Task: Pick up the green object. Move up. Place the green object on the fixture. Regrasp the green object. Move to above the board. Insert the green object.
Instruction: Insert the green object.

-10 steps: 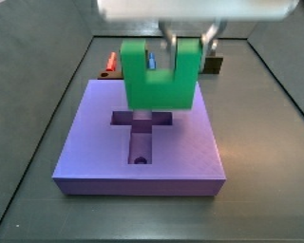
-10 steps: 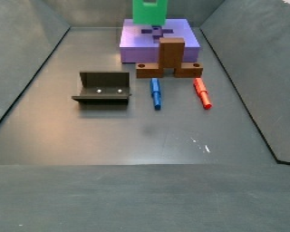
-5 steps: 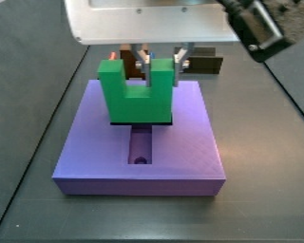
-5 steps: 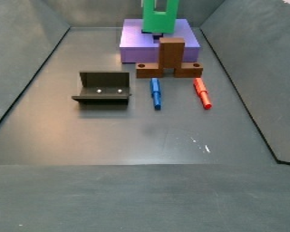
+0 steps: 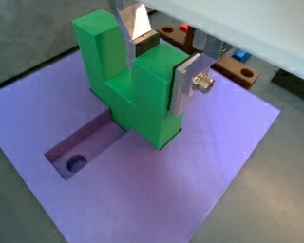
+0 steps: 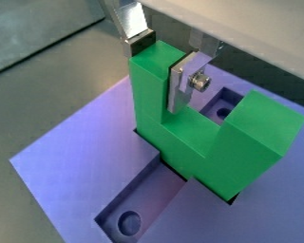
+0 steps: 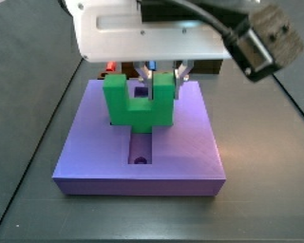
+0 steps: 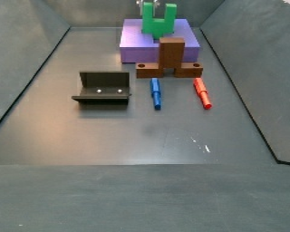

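Note:
The green object (image 7: 140, 102) stands upright with its two prongs up and its lower end in the cross recess of the purple board (image 7: 193, 152). It shows in both wrist views (image 5: 123, 90) (image 6: 212, 142) and, far back, in a side view (image 8: 159, 20). My gripper (image 7: 159, 81) comes from above and is shut on one prong; both wrist views show the silver fingers (image 5: 182, 87) (image 6: 182, 81) pressed on its sides. The slot of the recess with a round hole (image 5: 76, 163) lies open beside the block. The fixture (image 8: 101, 89) stands empty on the floor, away from the board.
A brown block (image 8: 172, 56) stands against the board's edge, with a blue piece (image 8: 156, 91) and a red piece (image 8: 202, 91) lying on the floor beside it. Dark tray walls (image 8: 26, 82) slope up around the floor.
The gripper has come down with the green object, from hanging above the board to its lower end sitting in the cross recess. The grip has not changed.

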Controlling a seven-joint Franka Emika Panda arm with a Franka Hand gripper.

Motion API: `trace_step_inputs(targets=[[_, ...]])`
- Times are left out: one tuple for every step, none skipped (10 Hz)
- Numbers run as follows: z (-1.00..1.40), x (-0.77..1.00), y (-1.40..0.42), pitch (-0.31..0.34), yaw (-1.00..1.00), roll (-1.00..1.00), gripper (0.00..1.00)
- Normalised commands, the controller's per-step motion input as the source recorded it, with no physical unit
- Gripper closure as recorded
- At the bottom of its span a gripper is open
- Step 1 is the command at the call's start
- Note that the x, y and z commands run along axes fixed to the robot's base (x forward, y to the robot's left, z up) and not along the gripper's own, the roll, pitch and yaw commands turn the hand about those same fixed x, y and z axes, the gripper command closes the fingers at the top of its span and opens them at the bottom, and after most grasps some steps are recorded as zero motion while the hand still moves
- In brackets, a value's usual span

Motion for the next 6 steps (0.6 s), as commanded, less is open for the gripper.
trace_step_inputs(targets=[[-0.46,-0.07,0.0,0.0,-0.01,0.18,1.0],[-0.64,0.0,-0.06,0.026,0.0,0.29,1.0],[-0.69,0.17,-0.06,0.059,-0.04,0.3,1.0],[-0.76,0.26,-0.09,0.059,-0.08,0.26,1.0],[-0.51,0.04,-0.08,0.0,-0.09,0.17,1.0],[0.0,0.0,0.0,0.0,0.0,0.0,1.0]])
